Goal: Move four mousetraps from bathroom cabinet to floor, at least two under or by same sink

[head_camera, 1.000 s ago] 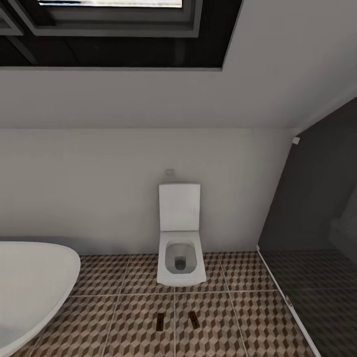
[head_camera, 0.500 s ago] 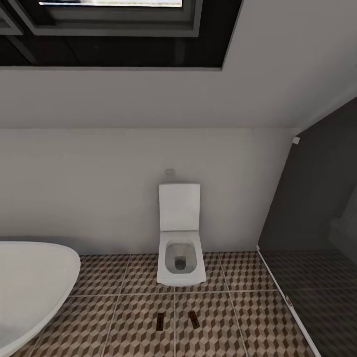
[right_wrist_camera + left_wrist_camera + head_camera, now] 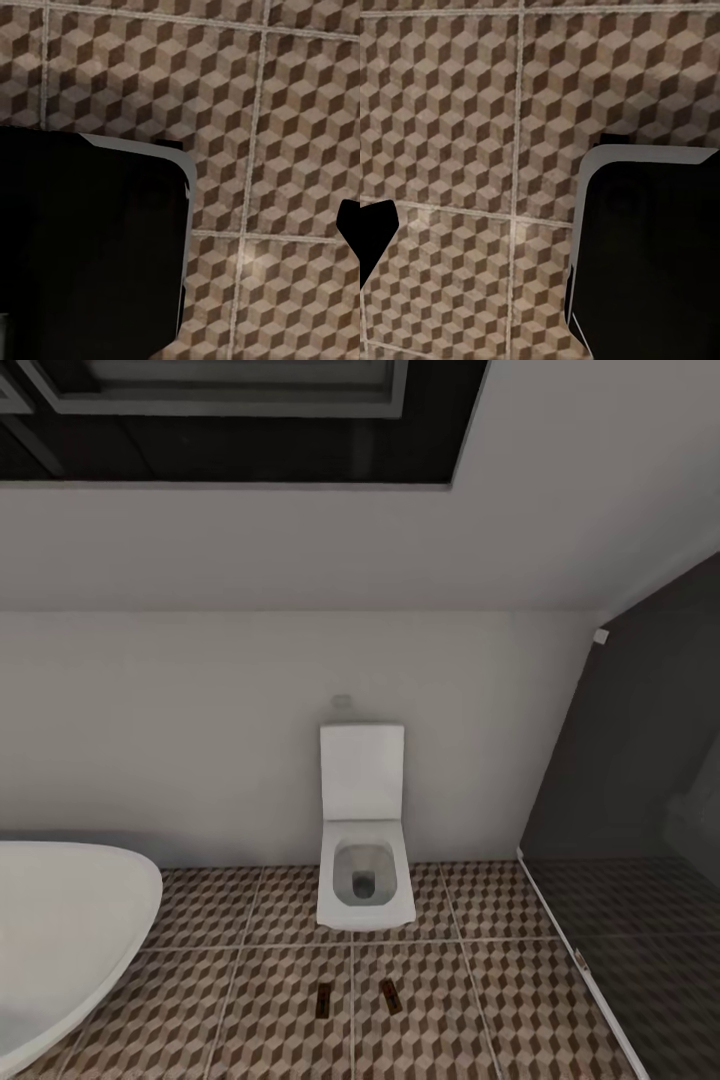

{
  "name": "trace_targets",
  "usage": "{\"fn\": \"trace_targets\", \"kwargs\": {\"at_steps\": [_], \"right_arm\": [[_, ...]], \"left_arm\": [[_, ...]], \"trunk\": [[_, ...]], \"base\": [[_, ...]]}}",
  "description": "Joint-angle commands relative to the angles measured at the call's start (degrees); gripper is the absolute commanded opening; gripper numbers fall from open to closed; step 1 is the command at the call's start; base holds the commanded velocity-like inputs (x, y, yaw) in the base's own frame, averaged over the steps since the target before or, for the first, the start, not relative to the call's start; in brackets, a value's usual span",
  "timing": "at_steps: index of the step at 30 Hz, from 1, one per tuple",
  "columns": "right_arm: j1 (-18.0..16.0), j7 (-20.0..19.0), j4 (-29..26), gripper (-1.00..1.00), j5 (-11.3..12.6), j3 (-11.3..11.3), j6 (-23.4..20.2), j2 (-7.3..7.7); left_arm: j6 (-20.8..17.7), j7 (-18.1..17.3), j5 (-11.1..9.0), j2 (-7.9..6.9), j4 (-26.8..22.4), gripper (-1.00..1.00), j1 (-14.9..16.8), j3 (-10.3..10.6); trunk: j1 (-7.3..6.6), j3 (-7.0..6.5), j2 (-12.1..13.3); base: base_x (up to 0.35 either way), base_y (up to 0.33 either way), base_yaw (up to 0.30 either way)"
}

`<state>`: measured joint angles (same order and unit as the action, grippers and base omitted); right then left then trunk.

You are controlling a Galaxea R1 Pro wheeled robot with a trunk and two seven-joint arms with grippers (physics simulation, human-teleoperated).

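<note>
Floor: cube-pattern tiled floor [image 3: 250, 1010] | Near: 2 mousetraps [image 3: 324, 1000] [image 3: 390, 997] lying flat, near each other, apart | Left: white bathtub [image 3: 60, 930] | Far: toilet [image 3: 365, 875] against wall | Gripper state: cannot tell for either.

The whole head view shifts upward in the frame, indicating a small downward tilt of the camera rather than object motion. The toilet [image 3: 366, 860] and the two mousetraps [image 3: 324, 1001] in front of it sit slightly higher in frame, and more bathroom floor [image 3: 250, 1010] shows below them. Less of the dark ceiling recess [image 3: 230, 420] appears.
</note>
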<state>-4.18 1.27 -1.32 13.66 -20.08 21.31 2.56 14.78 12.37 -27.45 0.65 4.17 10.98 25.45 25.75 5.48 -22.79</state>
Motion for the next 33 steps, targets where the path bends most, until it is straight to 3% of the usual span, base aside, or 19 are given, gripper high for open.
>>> {"fn": "trace_targets", "kwargs": {"at_steps": [1, 33], "right_arm": [[0.0, 0.1, 0.0, 1.00, 0.4, -0.5, 0.1, 0.00], [0.0, 0.3, 0.0, 1.00, 0.3, -0.5, 0.0, -0.19]], "left_arm": [[0.3, 0.0, -0.4, 0.06, 0.2, 1.00, 0.1, 0.5], [0.4, -0.1, -0.4, -0.26, 0.2, 1.00, 0.1, 0.5]], "trunk": [[0.03, 0.22, -0.1], [0.03, 3.08, -0.1]], "base": [[0.000, 0.000, 0.000], [0.000, 0.000, 0.000]]}}
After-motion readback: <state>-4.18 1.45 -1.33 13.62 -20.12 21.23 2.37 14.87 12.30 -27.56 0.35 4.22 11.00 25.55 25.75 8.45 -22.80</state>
